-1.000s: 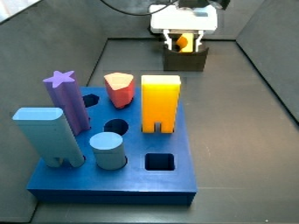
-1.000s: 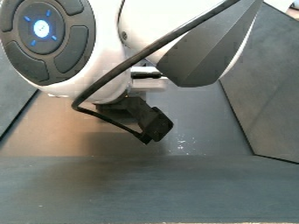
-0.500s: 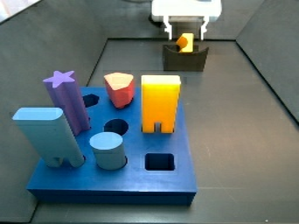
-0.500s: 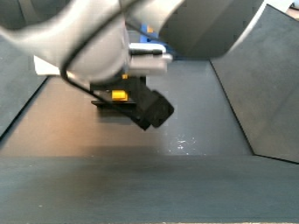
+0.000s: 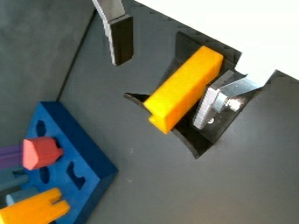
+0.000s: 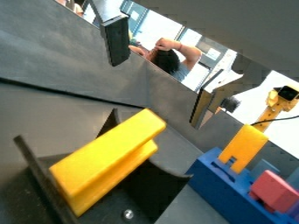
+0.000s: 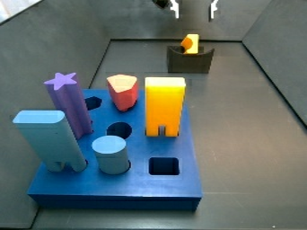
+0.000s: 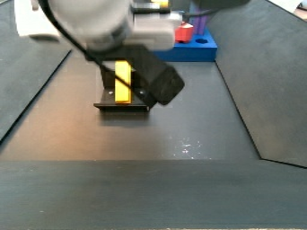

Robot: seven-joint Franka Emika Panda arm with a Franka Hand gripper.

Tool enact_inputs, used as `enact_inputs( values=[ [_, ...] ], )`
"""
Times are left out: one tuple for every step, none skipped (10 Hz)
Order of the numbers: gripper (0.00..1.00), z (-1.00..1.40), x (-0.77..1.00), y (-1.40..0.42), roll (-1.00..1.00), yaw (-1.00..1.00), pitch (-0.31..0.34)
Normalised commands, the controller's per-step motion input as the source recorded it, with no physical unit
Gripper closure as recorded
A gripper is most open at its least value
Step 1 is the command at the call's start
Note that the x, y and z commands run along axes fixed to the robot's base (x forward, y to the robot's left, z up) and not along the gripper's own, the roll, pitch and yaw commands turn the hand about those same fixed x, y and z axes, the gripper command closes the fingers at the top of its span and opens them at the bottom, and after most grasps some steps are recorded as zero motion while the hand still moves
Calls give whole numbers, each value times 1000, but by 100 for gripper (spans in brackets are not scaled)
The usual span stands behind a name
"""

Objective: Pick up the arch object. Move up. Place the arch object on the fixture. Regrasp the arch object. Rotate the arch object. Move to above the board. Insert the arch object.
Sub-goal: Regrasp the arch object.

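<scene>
- Yellow-orange arch object (image 5: 184, 87) is leaning in the dark L-shaped fixture (image 5: 198, 131), seemingly parked there for a regrasp at a new angle.
- Gripper (image 5: 170, 66) is hovering above it, silver-plate fingers (image 5: 117, 35) spread wide and holding nothing.
- Arch is lying between and beyond the fingertips, touching neither.
- In a side view, arch (image 7: 189, 42) is sitting well apart from the blue peg board (image 7: 120, 171).
</scene>
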Motion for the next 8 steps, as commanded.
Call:
enact_inputs(
  values=[
    [0,860,-87,-1000,1000,30,75],
    [0,840,-81,-1000,1000,29,72],
    [0,829,-106,-1000,1000,28,62],
    [0,775,-138,-1000,1000,26,52],
    [0,571,-124,-886,1000,25,46],
    [0,358,-94,-731,1000,25,44],
    [0,144,-64,-560,1000,25,41],
    [0,46,-40,-387,1000,25,39]
  ],
)
